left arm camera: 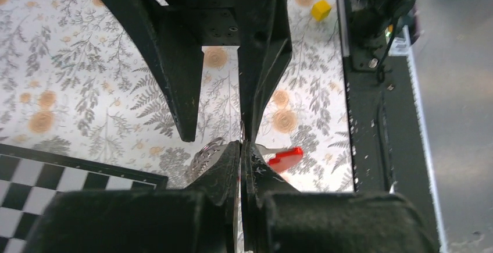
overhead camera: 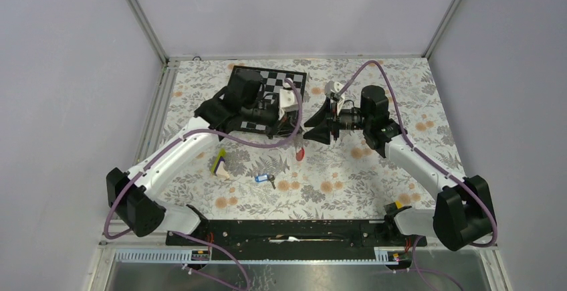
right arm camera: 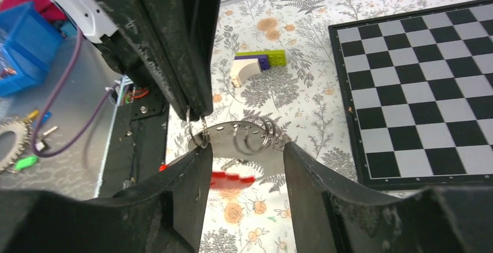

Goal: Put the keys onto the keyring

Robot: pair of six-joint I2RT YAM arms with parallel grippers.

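The key with its blue tag (overhead camera: 265,179) lies on the floral cloth, near the front middle, apart from both grippers. The keyring is a grey strip with wire rings (right arm camera: 244,136) and a red part (right arm camera: 234,179) hanging below it. In the top view the red part (overhead camera: 300,153) dangles between the arms. My left gripper (left arm camera: 241,147) is shut on a wire ring of the keyring, held above the table. My right gripper (right arm camera: 243,155) is open, its fingertips at either end of the grey strip. The two grippers (overhead camera: 296,129) (overhead camera: 311,130) meet tip to tip.
A chessboard (overhead camera: 294,80) lies at the back behind the left arm. A yellow-purple-white wedge (overhead camera: 219,164) sits left of the key. A small yellow cube (overhead camera: 399,205) lies by the right arm's base. The black base rail (overhead camera: 294,227) runs along the near edge.
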